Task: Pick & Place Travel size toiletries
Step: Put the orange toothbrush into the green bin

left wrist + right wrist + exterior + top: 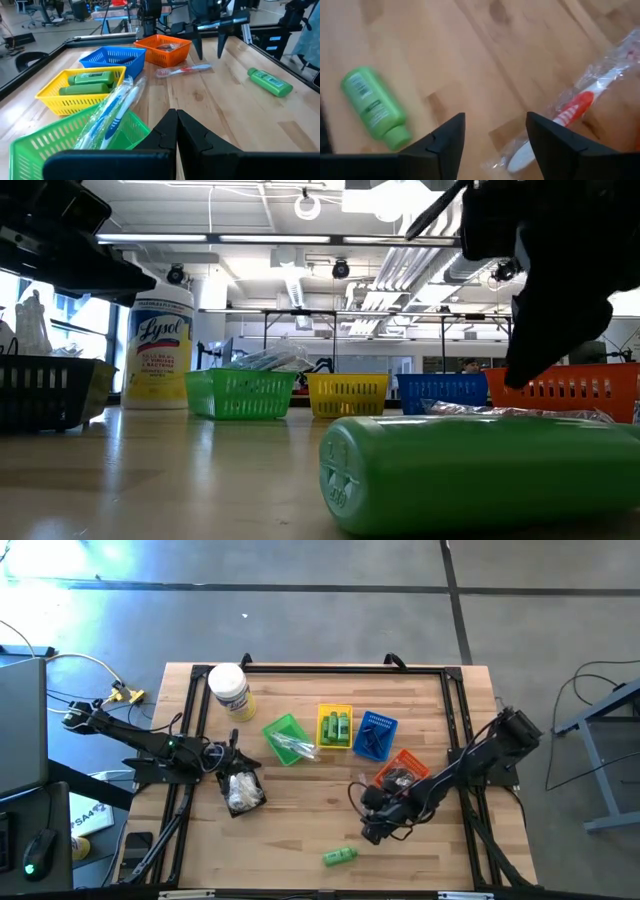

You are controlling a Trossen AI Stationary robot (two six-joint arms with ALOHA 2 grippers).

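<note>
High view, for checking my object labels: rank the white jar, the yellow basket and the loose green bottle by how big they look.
1. White jar and yellow basket: look about alike, so not ranked.
2. Loose green bottle: clearly smallest.

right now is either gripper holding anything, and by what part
Nothing is held. The right gripper stands open above the table, with the wrapped toothbrush and green bottle lying loose below. The left gripper is shut on nothing near the green basket.
</note>
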